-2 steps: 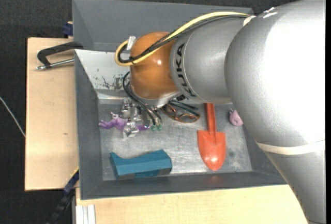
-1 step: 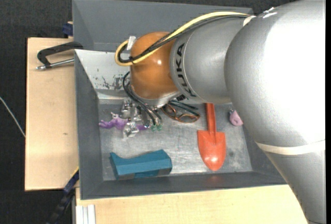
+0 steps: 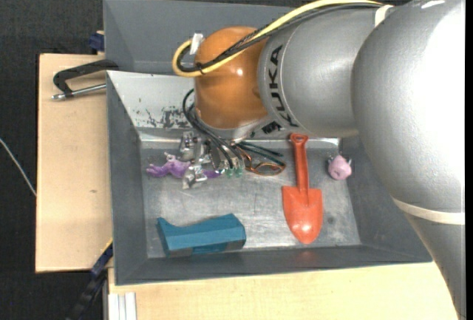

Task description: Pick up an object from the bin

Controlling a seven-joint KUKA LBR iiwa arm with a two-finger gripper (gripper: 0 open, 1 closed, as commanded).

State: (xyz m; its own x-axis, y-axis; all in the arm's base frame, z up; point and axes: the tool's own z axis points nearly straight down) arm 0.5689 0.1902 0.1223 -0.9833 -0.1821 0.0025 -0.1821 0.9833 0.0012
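Four loose things lie on the floor of the grey metal bin (image 3: 122, 185), well apart from one another. The arm (image 3: 347, 67) comes in from the view's right, its orange cover (image 3: 225, 82) and a yellow cable (image 3: 295, 13) sitting above the pincer (image 3: 201, 163), which is down near the bin's back wall. Directly under and beside the pincer is a small purple toy (image 3: 167, 167) with thin limbs. Most of it sticks out on the pincer's left as the view has it, and a little purple shows under the metal parts. The toy seems to touch the pincer, but the view does not show it gripped, and I cannot tell whether the pincer is open or closed, since wiring and metal parts crowd that spot. To the pincer's right in the view lies an orange shovel (image 3: 301, 204), its handle pointing toward the back wall and its blade toward the front. Farther right than the shovel sits a small pink lump (image 3: 339, 167), apart from the handle. In front of the pincer, near the bin's front wall, a blue block (image 3: 201, 233) lies flat, long side along that wall.
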